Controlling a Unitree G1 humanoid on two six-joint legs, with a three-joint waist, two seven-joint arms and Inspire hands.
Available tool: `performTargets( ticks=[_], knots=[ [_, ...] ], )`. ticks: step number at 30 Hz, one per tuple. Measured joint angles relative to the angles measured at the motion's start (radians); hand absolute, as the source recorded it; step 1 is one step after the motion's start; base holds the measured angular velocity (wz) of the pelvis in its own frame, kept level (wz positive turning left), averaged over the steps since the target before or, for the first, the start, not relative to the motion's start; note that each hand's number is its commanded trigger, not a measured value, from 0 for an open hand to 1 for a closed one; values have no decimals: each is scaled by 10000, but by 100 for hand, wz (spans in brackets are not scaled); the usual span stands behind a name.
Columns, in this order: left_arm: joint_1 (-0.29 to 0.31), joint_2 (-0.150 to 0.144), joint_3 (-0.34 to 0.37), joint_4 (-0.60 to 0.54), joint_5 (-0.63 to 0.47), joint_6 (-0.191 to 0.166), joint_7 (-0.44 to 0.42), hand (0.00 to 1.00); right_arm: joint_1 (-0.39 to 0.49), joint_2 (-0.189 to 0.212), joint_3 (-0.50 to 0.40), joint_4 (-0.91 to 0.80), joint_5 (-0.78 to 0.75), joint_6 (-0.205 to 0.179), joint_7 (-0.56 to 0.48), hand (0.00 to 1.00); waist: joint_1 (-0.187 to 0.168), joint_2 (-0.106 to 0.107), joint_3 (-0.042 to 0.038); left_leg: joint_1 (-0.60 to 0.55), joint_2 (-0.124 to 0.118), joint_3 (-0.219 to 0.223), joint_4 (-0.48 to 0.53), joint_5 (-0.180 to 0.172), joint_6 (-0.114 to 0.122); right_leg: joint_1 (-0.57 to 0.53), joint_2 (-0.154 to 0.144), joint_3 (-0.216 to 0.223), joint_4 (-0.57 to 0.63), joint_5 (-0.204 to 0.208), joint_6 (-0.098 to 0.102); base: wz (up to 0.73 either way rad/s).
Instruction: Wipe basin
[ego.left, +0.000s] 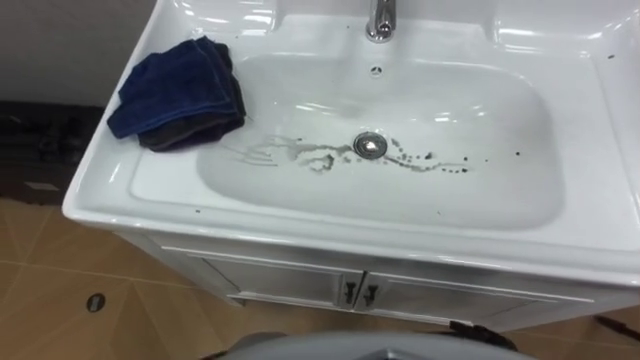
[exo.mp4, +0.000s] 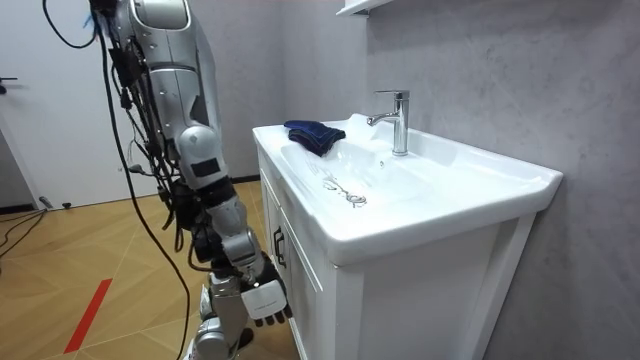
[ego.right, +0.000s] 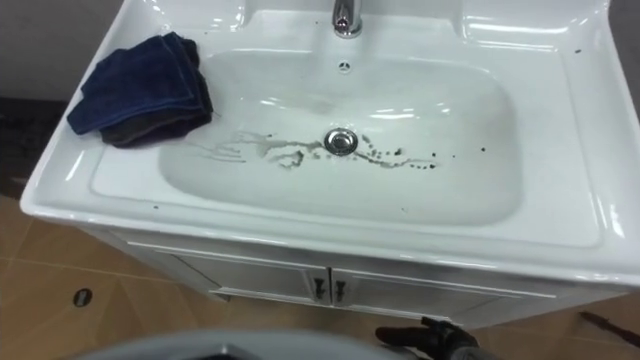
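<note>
A dark blue folded cloth (ego.left: 180, 92) lies on the white basin's (ego.left: 330, 225) left rim, its lower edge hanging over into the bowl. Dark, dirty streaks (ego.left: 290, 153) run across the bottom of the bowl on both sides of the metal drain (ego.left: 369, 145), with small specks further right. In the room view I stand close in front of the basin cabinet. My right hand (exo.mp4: 262, 296) hangs low beside the cabinet door with relaxed fingers, holding nothing, well below the cloth (exo.mp4: 313, 133).
A chrome faucet (ego.left: 380, 20) stands at the back middle of the basin, seen in the room view as the tall tap (exo.mp4: 398, 120). Below the rim are the white cabinet doors (ego.left: 355, 292) with two small handles. Wooden floor lies to the left.
</note>
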Motion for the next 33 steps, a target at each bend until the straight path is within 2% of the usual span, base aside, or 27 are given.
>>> performTargets(
  ticks=[2, 4, 7, 9, 11, 12, 14, 19, 21, 26, 28, 33],
  knots=[
    [-35, 103, 514, -399, -2, 3, 431, 0, 41, -148, -6, -54, -27, 41, -22, 0, 110, 125, -19, 5, -26, -15, 9, 4, 5, 12, -15, 6, -23, -13, -3, 0],
    [29, 336, 1308, -1040, 9, -56, 1063, 0, 213, -252, -136, -356, -402, 93, -158, 0, 335, 202, -47, 37, -83, -85, -4, 22, 18, 32, -58, -43, -3, -83, -1, 8],
    [-78, 667, 1809, -1397, -42, -256, 1738, 0, 216, -376, -157, -338, -517, 86, -303, 0, 367, 249, -65, -32, -171, -284, -17, 87, 50, 40, -114, -280, -2, -110, 31, 23],
    [-125, 724, 2680, -2563, -303, -314, 2558, 0, 382, -525, -359, -352, -598, 97, -479, 0, 657, 296, -106, -86, -218, -300, -24, 92, 63, 5, -146, -305, -25, -123, 53, 8],
    [-145, 830, 3175, -3356, -283, -535, 3193, 0, 399, -542, -658, -352, -904, 96, -577, 0, 804, 291, -132, -66, -235, -331, -56, 97, 70, 10, -162, -341, -29, -129, 62, 2],
    [-170, 924, 3289, -3677, -252, -828, 3590, 0, 388, -553, -793, -351, -1084, 70, -594, 0, 842, 283, -145, -48, -243, -332, -55, 100, 74, 10, -168, -331, -23, -129, 63, 0],
    [-174, 998, 3313, -4122, -153, -1089, 4026, 0, 384, -557, -906, -350, -1161, -38, -626, 0, 918, 323, -159, -36, -245, -337, -61, 101, 76, -1, -167, -305, -8, -126, 65, 0],
    [-195, 1001, 3256, -6237, -160, -1242, 5123, 0, 594, -514, -898, -395, -1091, -150, -737, 0, 919, 421, -186, -52, -251, -477, -61, 99, 74, -2, -162, -512, 103, -121, 64, 9],
    [-227, 1004, 3250, -7165, -10, -1293, 5572, 0, 742, -546, -903, -385, -1082, -139, -744, 0, 916, 538, -178, -50, -244, -494, -72, 96, 76, -27, -165, -486, 137, -121, 63, -2],
    [-470, 1046, 3242, -8560, 1643, -1470, 6166, 0, 780, -560, -904, -420, -1095, -221, -746, 0, 836, 625, -176, -40, -244, -501, -45, 98, 75, -12, -161, -463, 136, -121, 63, -1],
    [-663, 1061, 3238, -9239, 2750, -1520, 6351, 0, 764, -552, -906, -354, -1101, -308, -739, 0, 827, 632, -159, -57, -245, -503, -50, 97, 75, -21, -159, -459, 134, -121, 63, 0],
    [-900, 1115, 3202, -10690, 4279, -1594, 6346, 0, 731, -545, -905, -288, -1181, -382, -638, 0, 749, 598, -139, 10, -244, -472, -55, 103, 74, 19, -158, -362, 126, -121, 63, -1]
  ],
)
